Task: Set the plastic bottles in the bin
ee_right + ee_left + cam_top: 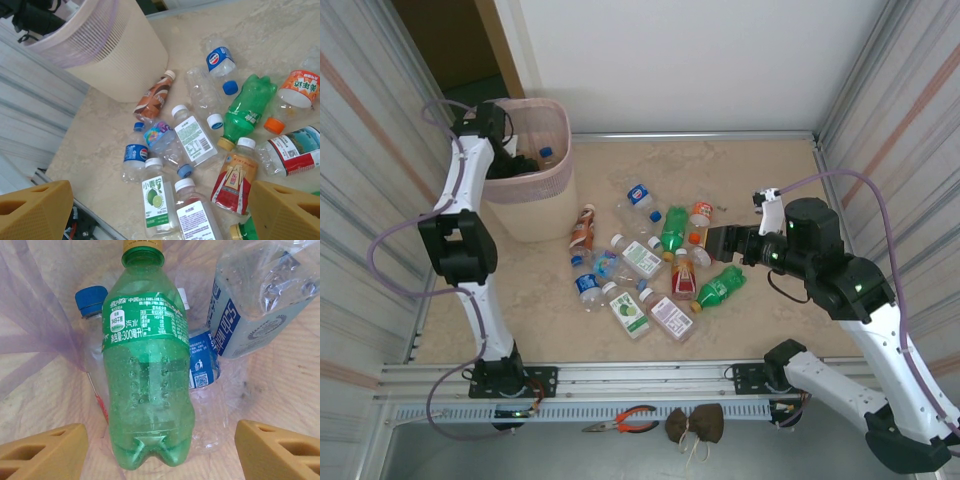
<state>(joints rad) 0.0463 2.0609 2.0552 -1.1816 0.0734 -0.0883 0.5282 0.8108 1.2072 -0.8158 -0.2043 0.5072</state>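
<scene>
Green soda bottle (147,370) lies in the bin (545,185), clear of my left claw's (162,447) wide-spread jaws; right claw (160,210) hangs wide above crowded bottles (642,258) on the counter (770,180), so I judge a grab could knock neighbours rolling.

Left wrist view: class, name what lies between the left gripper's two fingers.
A green bottle with a yellow cap lies between the fingers, touching neither, with clear bottles behind it. The left wrist view shows this.
</scene>
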